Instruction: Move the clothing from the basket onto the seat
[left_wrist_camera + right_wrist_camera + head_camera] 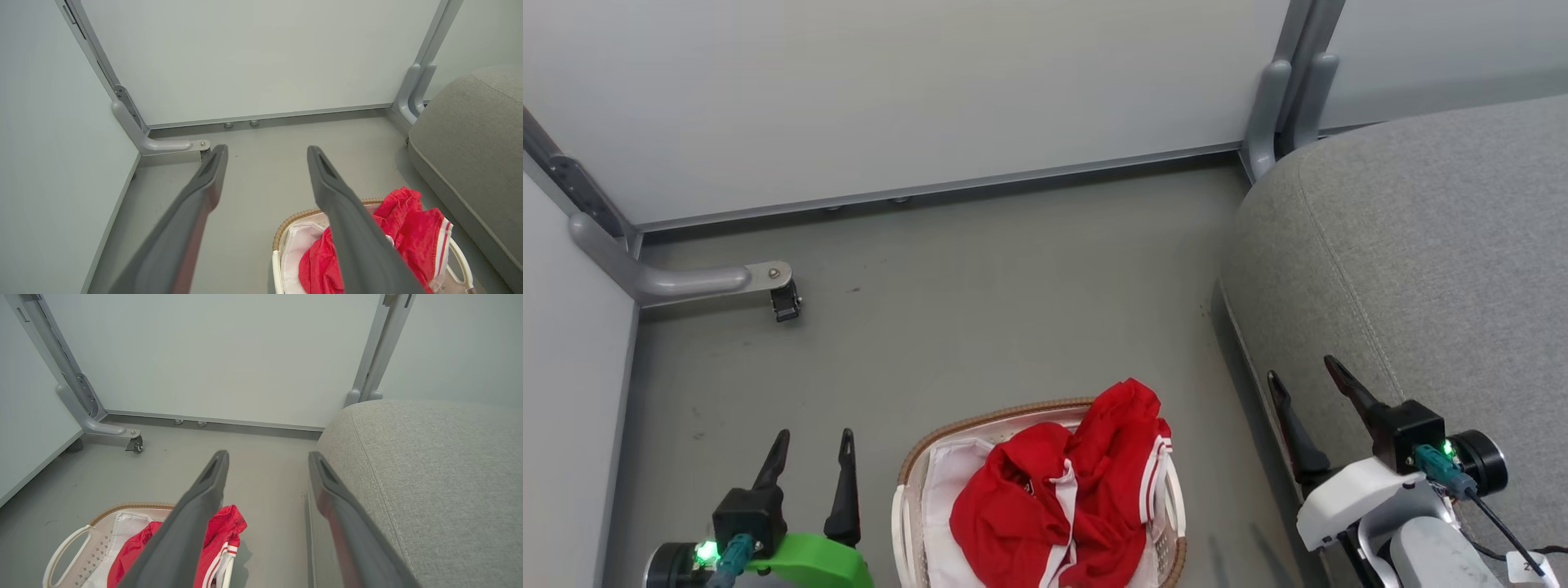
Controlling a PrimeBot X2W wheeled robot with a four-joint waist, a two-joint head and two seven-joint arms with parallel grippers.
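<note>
Red clothing (pixel 1066 498) with white striped trim lies heaped in the white basket (pixel 915 465) with a brown woven rim, on the floor at the bottom centre of the head view. The grey seat (pixel 1421 245) fills the right side. My left gripper (pixel 813 445) hangs open to the left of the basket, nothing between its fingers. My right gripper (pixel 1303 380) is open at the seat's front edge, right of the basket. The left wrist view shows the clothing (pixel 412 228) and basket (pixel 294 218) low right, the right wrist view shows the clothing (pixel 222 526), basket (pixel 73 543) and seat (pixel 429 477).
Pale partition panels wall in the grey floor (pixel 980 310) at the back and left. A grey panel foot with a black caster (pixel 784 302) juts onto the floor at the left. Another grey post foot (pixel 1278 114) stands by the seat's far corner.
</note>
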